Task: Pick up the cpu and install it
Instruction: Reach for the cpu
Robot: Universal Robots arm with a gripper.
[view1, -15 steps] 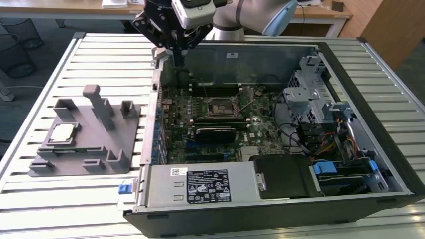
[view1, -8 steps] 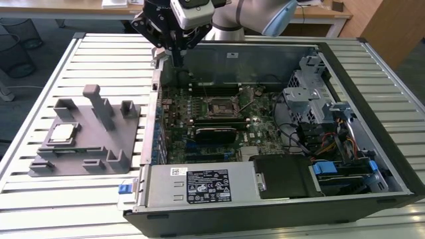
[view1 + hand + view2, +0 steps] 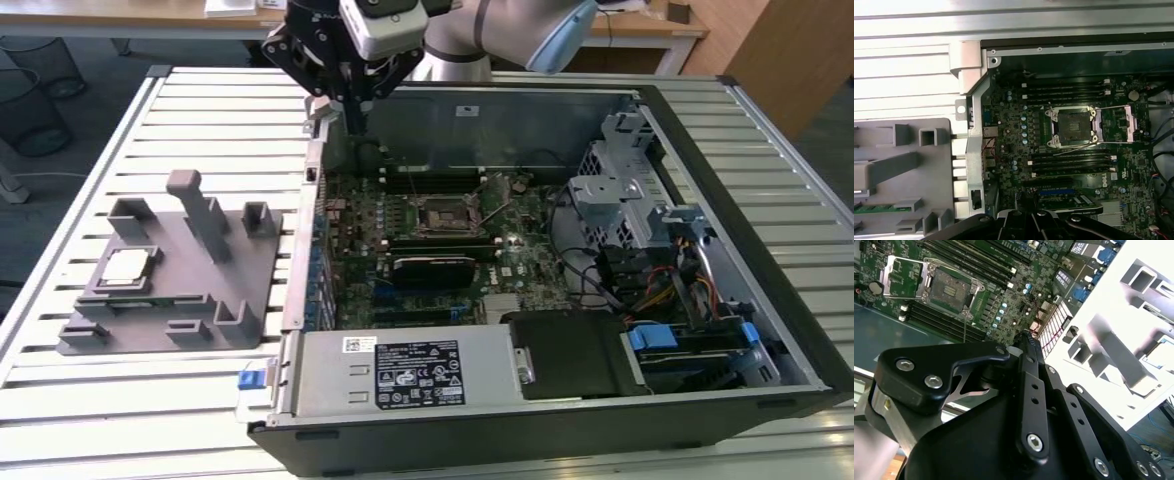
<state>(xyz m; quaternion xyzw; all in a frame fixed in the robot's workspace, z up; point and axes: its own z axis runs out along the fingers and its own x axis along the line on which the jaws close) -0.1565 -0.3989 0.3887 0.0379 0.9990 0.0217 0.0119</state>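
The cpu (image 3: 124,268), a small square chip with a silvery top, lies flat in the grey holder block (image 3: 200,300) on the exterior view's left, outside the computer case. My gripper (image 3: 356,118) hangs high over the case's far left corner, well away from the cpu, its fingers drawn together with nothing between them. The dark socket (image 3: 441,213) on the motherboard stands uncovered. In both wrist views the socket (image 3: 1073,127) (image 3: 949,290) shows with its metal frame (image 3: 1130,122) swung open beside it. The black gripper (image 3: 1026,339) linkage fills the foreground of the second wrist view.
The open computer case (image 3: 694,330) lies on a slatted white table (image 3: 200,110). Inside are memory slots (image 3: 1069,160), a drive cage (image 3: 621,190), cables (image 3: 667,290) and a power supply (image 3: 400,372). The holder's upright posts (image 3: 200,215) rise between the cpu and the case wall.
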